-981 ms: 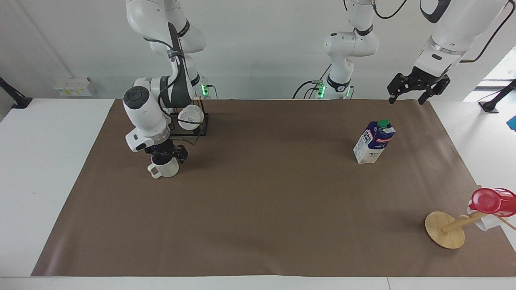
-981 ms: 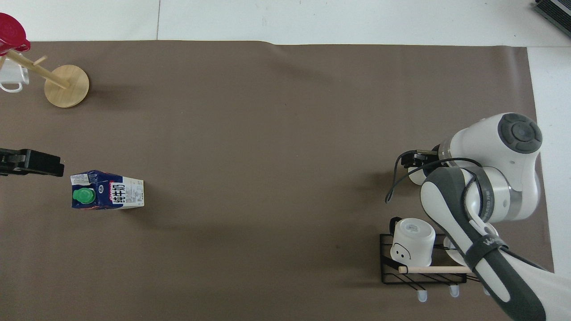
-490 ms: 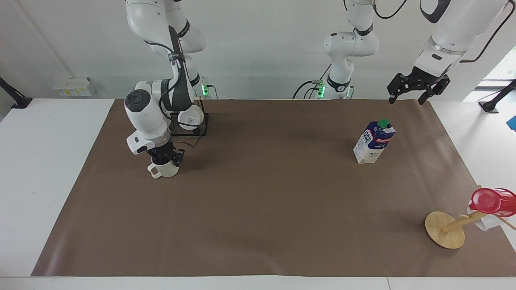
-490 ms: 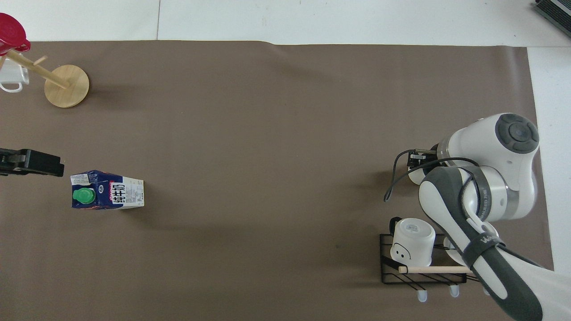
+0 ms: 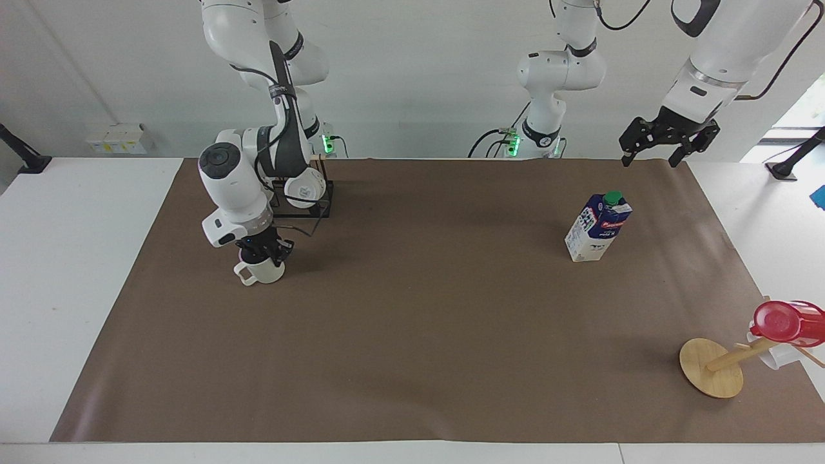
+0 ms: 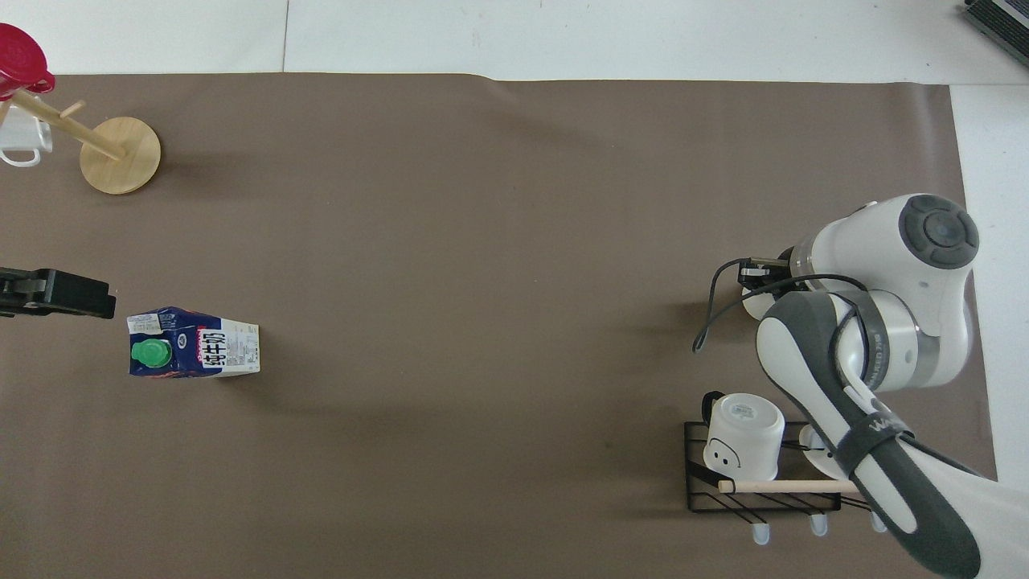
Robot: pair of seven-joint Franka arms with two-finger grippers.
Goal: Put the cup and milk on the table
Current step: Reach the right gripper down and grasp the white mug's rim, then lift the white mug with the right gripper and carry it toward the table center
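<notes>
The right gripper (image 5: 261, 248) appeared clamped on the cup (image 5: 263, 270), seemingly resting on the table (image 5: 412, 335) near the mug rack (image 5: 303, 193); lifting comes next. A second before, its fingers looked wider. The milk (image 5: 598, 227) stood placed; the left gripper (image 5: 669, 138) waited spread.

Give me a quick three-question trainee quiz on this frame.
1. True or false: the milk lies on its side on the table.
2. The right gripper is at: A the milk, B the cup, C the red cup.
3. Fill in: the red cup sits on a peg of the wooden ___ toward the left arm's end.

Key: 1 false, it stands upright. 2 B. 3 stand.
</notes>
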